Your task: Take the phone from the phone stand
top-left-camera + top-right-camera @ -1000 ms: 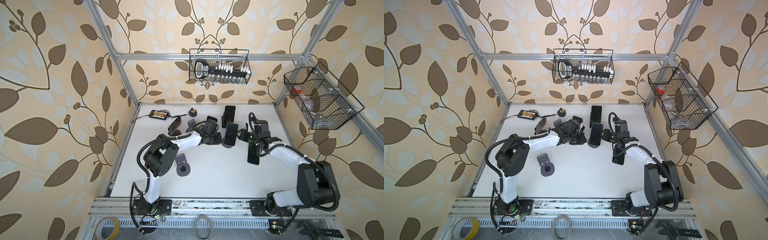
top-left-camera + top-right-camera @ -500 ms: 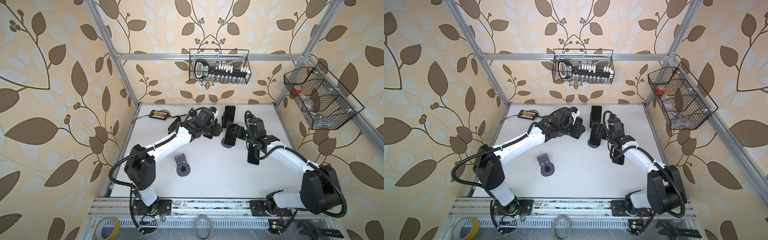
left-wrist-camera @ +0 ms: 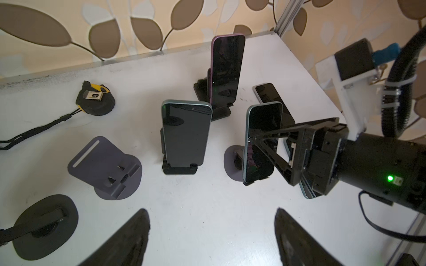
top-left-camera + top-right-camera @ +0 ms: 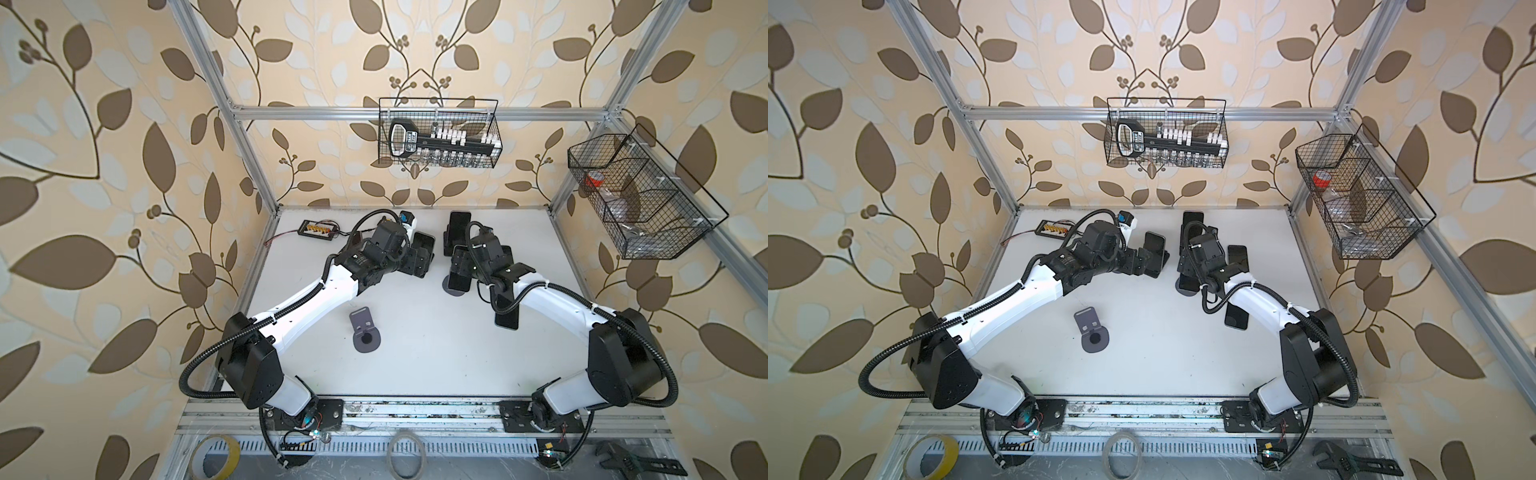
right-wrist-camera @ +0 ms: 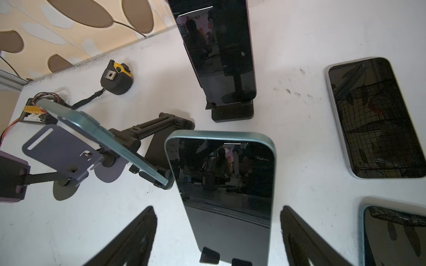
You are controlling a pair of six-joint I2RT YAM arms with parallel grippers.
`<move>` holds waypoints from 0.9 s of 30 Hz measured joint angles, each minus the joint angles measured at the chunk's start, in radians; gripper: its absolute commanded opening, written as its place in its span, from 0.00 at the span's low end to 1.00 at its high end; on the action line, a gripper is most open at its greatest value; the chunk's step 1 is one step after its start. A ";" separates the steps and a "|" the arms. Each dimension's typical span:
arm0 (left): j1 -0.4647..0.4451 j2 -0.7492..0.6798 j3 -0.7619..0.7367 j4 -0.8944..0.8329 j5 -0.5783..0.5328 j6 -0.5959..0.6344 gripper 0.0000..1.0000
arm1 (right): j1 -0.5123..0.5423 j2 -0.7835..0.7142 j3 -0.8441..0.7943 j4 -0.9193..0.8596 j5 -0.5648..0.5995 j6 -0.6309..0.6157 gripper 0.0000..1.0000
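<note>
Four phones stand on phone stands. A teal phone (image 5: 226,184) (image 4: 457,276) leans on a stand with a round grey base (image 3: 231,165). My right gripper (image 5: 217,230) (image 4: 457,266) is open around it, with a gap on each side. A second teal phone (image 3: 185,133) (image 4: 422,245) sits on a black stand ahead of my left gripper (image 3: 212,230) (image 4: 417,264), which is open with only bare table between its fingers. A purple phone (image 3: 227,69) (image 4: 458,224) stands on a black stand at the back.
Two phones lie flat on the table, one (image 5: 373,117) beside the right gripper and one (image 4: 507,318) under the right arm. Empty grey stands (image 4: 363,328) (image 3: 103,161), a black round stand (image 3: 43,221), a tape measure (image 3: 95,99) and a connector board (image 4: 318,228) stand around.
Both grippers have opened wide. The left arm has lifted well up above the table. The right gripper has moved in over the teal phone on the grey-based stand.
</note>
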 measured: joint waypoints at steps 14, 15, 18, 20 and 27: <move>0.000 0.000 -0.019 0.018 -0.045 0.014 0.91 | 0.006 0.105 0.100 -0.081 0.037 0.003 0.88; 0.000 0.000 -0.019 0.018 -0.045 0.014 0.91 | 0.006 0.105 0.101 -0.087 0.039 0.003 0.88; 0.000 0.000 -0.019 0.018 -0.045 0.015 0.92 | 0.006 0.108 0.105 -0.100 0.045 0.003 0.88; 0.000 0.000 -0.019 0.018 -0.045 0.016 0.92 | 0.006 0.111 0.105 -0.104 0.049 0.002 0.88; 0.000 0.000 -0.019 0.018 -0.045 0.018 0.92 | 0.006 0.136 0.128 -0.115 0.051 -0.002 0.88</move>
